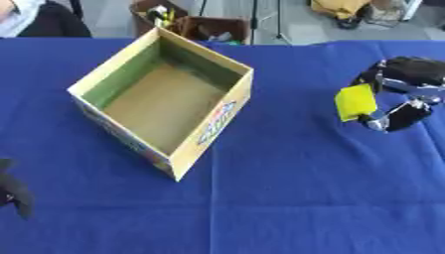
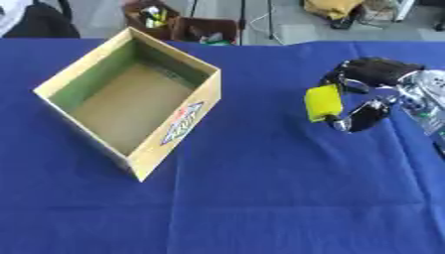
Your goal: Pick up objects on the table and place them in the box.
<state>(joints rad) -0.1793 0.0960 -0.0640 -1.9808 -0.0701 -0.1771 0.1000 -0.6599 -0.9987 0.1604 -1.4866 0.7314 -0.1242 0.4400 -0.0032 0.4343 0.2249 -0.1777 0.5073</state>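
A: Right hand [image 2: 365,94] — seen where?

B: At the right side, coming in from the right edge, above the blue table cloth [image 1: 295,198]. Black with silver parts. Fingers curled from above, thumb from below, together pinching a yellow cube-like object [image 2: 323,102].

A: Object touching the cloth?

B: Cannot tell for sure. Held upright between the fingertips and the thumb, one face turned toward the camera.

A: And the box?

B: Open cardboard box at the left half of the table, turned askew, one corner pointing to the near side. Inside green walls and a brown floor, nothing visible in it. A coloured print on the outer wall facing the hand. Well apart from the yellow object — a stretch of bare cloth between them.

A: Left hand?

B: Only a dark part at the lower left edge [image 1: 12,192], low near the corner. Fingers not clear there, so open or closed — cannot tell.
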